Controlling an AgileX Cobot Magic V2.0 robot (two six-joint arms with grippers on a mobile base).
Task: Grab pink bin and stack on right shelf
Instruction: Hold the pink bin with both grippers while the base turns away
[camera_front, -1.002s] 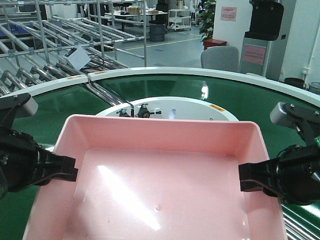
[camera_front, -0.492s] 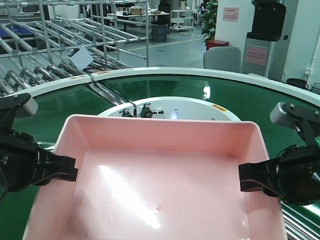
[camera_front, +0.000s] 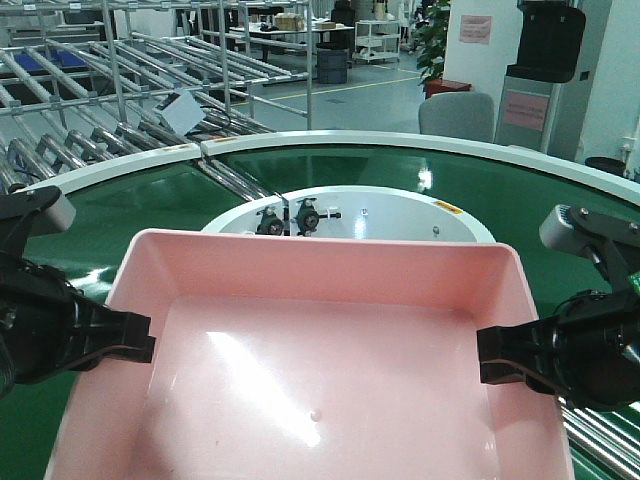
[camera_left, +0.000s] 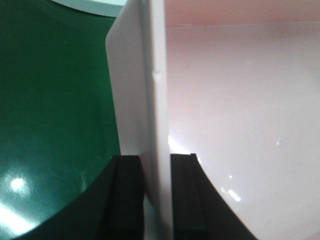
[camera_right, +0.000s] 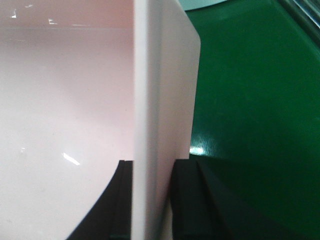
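Note:
The pink bin (camera_front: 320, 370) fills the lower middle of the front view, empty, held above the green belt. My left gripper (camera_front: 140, 345) is shut on its left wall; in the left wrist view the two black fingers (camera_left: 127, 195) clamp the pink bin's wall (camera_left: 155, 100). My right gripper (camera_front: 492, 362) is shut on its right wall; in the right wrist view the fingers (camera_right: 187, 200) pinch the pink bin's wall (camera_right: 155, 100). The right shelf is out of view.
A green curved conveyor belt (camera_front: 520, 200) with a white rim runs round behind and under the bin, with a white hub (camera_front: 350, 212) inside the curve. Metal roller racks (camera_front: 120, 90) stand at back left. A grey chair (camera_front: 455, 115) and a black kiosk (camera_front: 545, 50) stand at back right.
The background has slid to the right in the front view, so my view has turned left. The bin and both grippers keep the same place in the frame.

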